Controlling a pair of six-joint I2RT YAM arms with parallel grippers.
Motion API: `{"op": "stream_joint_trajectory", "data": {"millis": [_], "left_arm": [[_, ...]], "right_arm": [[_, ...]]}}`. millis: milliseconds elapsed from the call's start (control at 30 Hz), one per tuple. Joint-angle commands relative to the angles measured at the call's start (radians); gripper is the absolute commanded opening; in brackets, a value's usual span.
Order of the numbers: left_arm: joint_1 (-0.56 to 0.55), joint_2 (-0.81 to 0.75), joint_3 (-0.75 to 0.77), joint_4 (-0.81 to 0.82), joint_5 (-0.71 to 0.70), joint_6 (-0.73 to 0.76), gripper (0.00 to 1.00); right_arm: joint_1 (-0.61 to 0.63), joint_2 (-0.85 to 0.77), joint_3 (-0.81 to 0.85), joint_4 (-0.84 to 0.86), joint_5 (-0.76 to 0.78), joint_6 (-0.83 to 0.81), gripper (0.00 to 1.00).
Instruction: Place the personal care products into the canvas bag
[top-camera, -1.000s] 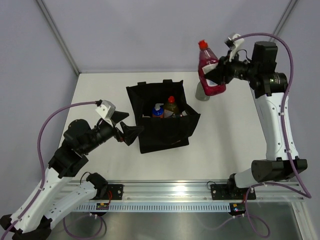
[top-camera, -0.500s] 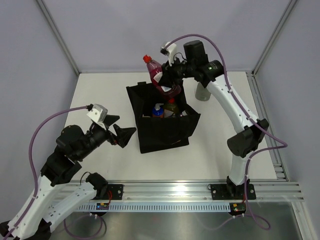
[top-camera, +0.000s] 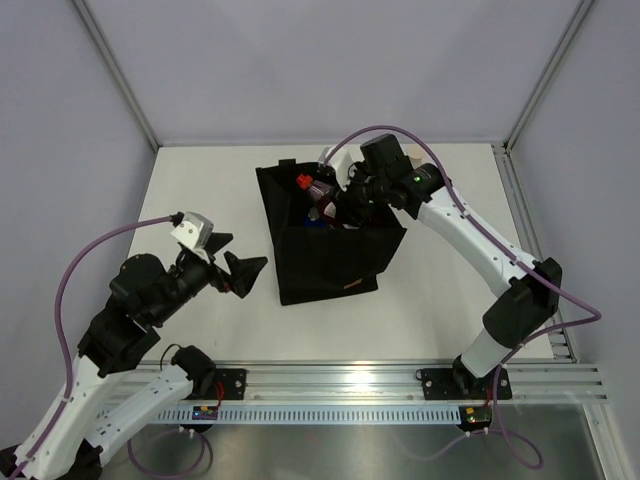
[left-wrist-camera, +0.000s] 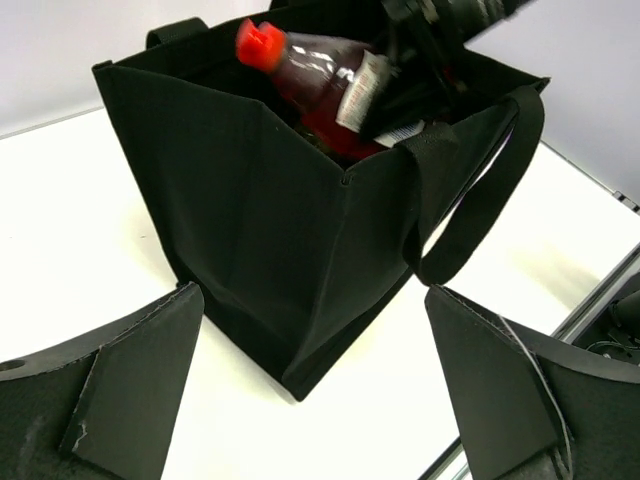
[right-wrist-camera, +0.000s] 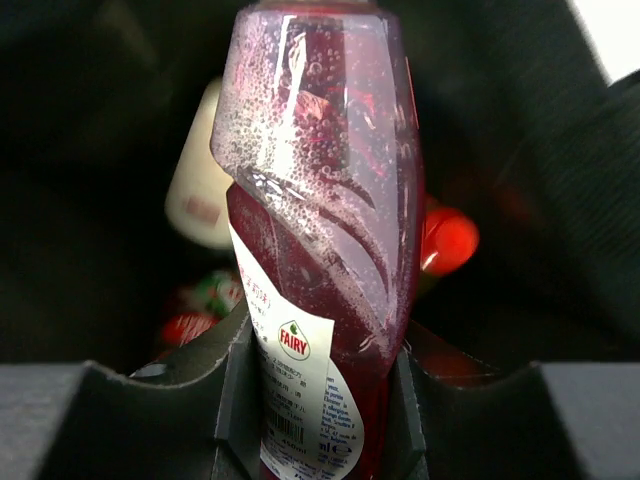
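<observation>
The black canvas bag (top-camera: 330, 262) stands open mid-table. My right gripper (top-camera: 338, 207) is at the bag's mouth, shut on the flat dark red labelled bottle (top-camera: 319, 189), which tilts with its red cap toward the far left corner. In the right wrist view the fingers clamp that bottle (right-wrist-camera: 320, 200) at its labelled lower part. Below it inside the bag lie a cream bottle (right-wrist-camera: 198, 180) and a red cap (right-wrist-camera: 448, 240). My left gripper (top-camera: 240, 272) is open and empty just left of the bag (left-wrist-camera: 250, 200). The red bottle (left-wrist-camera: 325, 85) pokes above the rim.
The right arm stretches over the back right of the table and hides what stands there. The bag's handle (left-wrist-camera: 480, 200) hangs loose on the near side. The metal rail (top-camera: 400, 380) runs along the front edge.
My right arm has swung the dark red bottle from high at the back right over to the bag and lowered it into the opening. My left gripper has drawn slightly back left.
</observation>
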Motion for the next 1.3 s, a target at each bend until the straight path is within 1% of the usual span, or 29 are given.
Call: {"op": "stream_joint_trajectory", "data": {"millis": [0, 33, 100, 133, 200, 233, 300, 333, 367, 400, 467, 600, 667, 700, 733, 767, 800, 833, 867, 900, 933, 967, 1033, 1067, 1100, 1133, 1200, 1233, 1267], "left_arm": [[0.003, -0.027, -0.006, 0.038, -0.001, 0.009, 0.99], [0.003, -0.03, -0.014, 0.038, 0.002, 0.006, 0.99], [0.003, -0.047, -0.021, 0.038, -0.004, 0.001, 0.99], [0.003, -0.053, -0.029, 0.041, -0.005, -0.002, 0.99], [0.003, -0.071, -0.035, 0.041, -0.006, -0.007, 0.99], [0.003, -0.074, -0.04, 0.042, -0.006, -0.007, 0.99], [0.003, -0.08, -0.041, 0.039, -0.008, -0.011, 0.99], [0.003, -0.083, -0.041, 0.036, -0.009, -0.013, 0.99], [0.003, -0.083, -0.043, 0.036, -0.008, -0.013, 0.99], [0.003, -0.083, -0.041, 0.035, -0.008, -0.014, 0.99], [0.003, -0.086, -0.043, 0.031, -0.006, -0.014, 0.99], [0.003, -0.086, -0.038, 0.031, -0.011, -0.013, 0.99], [0.003, -0.086, -0.035, 0.033, -0.014, -0.013, 0.99], [0.003, -0.085, -0.032, 0.034, -0.015, -0.013, 0.99], [0.003, -0.083, -0.032, 0.036, -0.017, -0.013, 0.99], [0.003, -0.083, -0.031, 0.041, -0.017, -0.014, 0.99], [0.003, -0.082, -0.03, 0.042, -0.014, -0.016, 0.99], [0.003, -0.08, -0.029, 0.045, -0.014, -0.016, 0.99], [0.003, -0.079, -0.029, 0.045, -0.012, -0.017, 0.99], [0.003, -0.077, -0.029, 0.047, -0.011, -0.019, 0.99], [0.003, -0.076, -0.029, 0.05, -0.009, -0.02, 0.99], [0.003, -0.074, -0.029, 0.053, -0.009, -0.019, 0.99], [0.003, -0.068, -0.03, 0.054, -0.009, -0.017, 0.99], [0.003, -0.065, -0.029, 0.056, -0.011, -0.016, 0.99], [0.003, -0.057, -0.027, 0.056, -0.009, -0.014, 0.99], [0.003, -0.053, -0.027, 0.059, -0.008, -0.014, 0.99], [0.003, -0.037, -0.026, 0.064, -0.005, -0.016, 0.99], [0.003, -0.031, -0.024, 0.068, -0.003, -0.017, 0.99], [0.003, -0.027, -0.023, 0.07, -0.001, -0.017, 0.99]], "right_arm": [[0.018, -0.11, -0.049, 0.116, 0.003, -0.087, 0.14], [0.019, -0.109, -0.046, 0.088, -0.014, -0.106, 0.21], [0.021, -0.093, -0.019, 0.046, -0.051, -0.118, 0.27], [0.024, -0.069, -0.005, -0.01, -0.065, -0.136, 0.32], [0.034, -0.047, 0.023, -0.06, -0.098, -0.158, 0.38], [0.039, -0.035, 0.029, -0.112, -0.112, -0.199, 0.45], [0.056, -0.041, 0.031, -0.118, -0.125, -0.205, 0.6], [0.056, -0.046, 0.038, -0.123, -0.128, -0.21, 0.7], [0.056, -0.05, 0.05, -0.126, -0.125, -0.213, 0.88], [0.056, -0.055, 0.075, -0.123, -0.102, -0.21, 0.99], [0.056, -0.072, 0.106, -0.117, -0.079, -0.204, 0.99], [0.041, -0.096, 0.227, -0.078, 0.019, -0.135, 0.99], [0.007, -0.101, 0.271, -0.017, 0.032, -0.026, 1.0], [-0.061, -0.1, 0.332, -0.006, 0.001, 0.02, 0.99], [-0.109, -0.08, 0.366, -0.009, -0.048, 0.108, 0.99], [-0.163, -0.066, 0.426, -0.014, -0.153, 0.155, 0.99], [-0.218, -0.04, 0.439, -0.017, -0.216, 0.198, 1.0], [-0.328, -0.034, 0.434, -0.002, -0.279, 0.247, 0.99], [-0.378, -0.035, 0.41, 0.02, -0.354, 0.258, 0.99], [-0.418, -0.05, 0.318, 0.053, -0.376, 0.265, 0.99], [-0.486, -0.064, 0.26, 0.136, -0.391, 0.262, 0.99], [-0.513, -0.075, 0.138, 0.176, -0.399, 0.25, 1.0], [-0.554, -0.093, 0.036, 0.253, -0.404, 0.166, 0.99], [-0.574, -0.09, -0.033, 0.258, -0.383, 0.122, 0.99], [-0.581, -0.086, -0.061, 0.259, -0.357, 0.073, 1.0], [-0.584, -0.067, -0.081, 0.259, -0.335, -0.036, 0.99], [-0.585, -0.02, -0.13, 0.28, -0.231, -0.141, 1.0], [-0.587, 0.005, -0.132, 0.305, -0.193, -0.221, 1.0], [-0.59, 0.032, -0.111, 0.308, -0.122, -0.251, 0.99]]}}
